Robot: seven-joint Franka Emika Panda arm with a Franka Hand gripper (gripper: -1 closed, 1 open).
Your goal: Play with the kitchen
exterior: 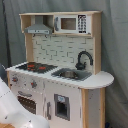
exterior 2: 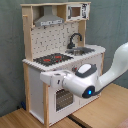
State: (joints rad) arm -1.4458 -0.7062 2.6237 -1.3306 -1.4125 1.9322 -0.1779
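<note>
The kitchen (exterior: 65, 50) is a toy one of pale wood and white panels, seen in both exterior views. It has a black faucet (exterior: 83, 59), a grey sink (exterior: 70, 75), a red-ringed hob (exterior: 36, 66), a hood (exterior: 39, 29), a microwave (exterior: 70, 23) and a windowed oven door (exterior: 27, 102). In the second exterior view the white arm reaches in from the right, and my gripper (exterior 2: 46, 79) points left in front of the kitchen (exterior 2: 50, 35), just below the hob (exterior 2: 52, 59) and above the oven door (exterior 2: 62, 100). In the first exterior view only part of the white arm (exterior: 10, 107) shows at the lower left.
A grey curtain (exterior: 115, 45) hangs behind the kitchen. In the second exterior view the kitchen stands on a wooden surface (exterior 2: 105, 112). The rounded countertop end (exterior: 100, 79) juts out beside the sink.
</note>
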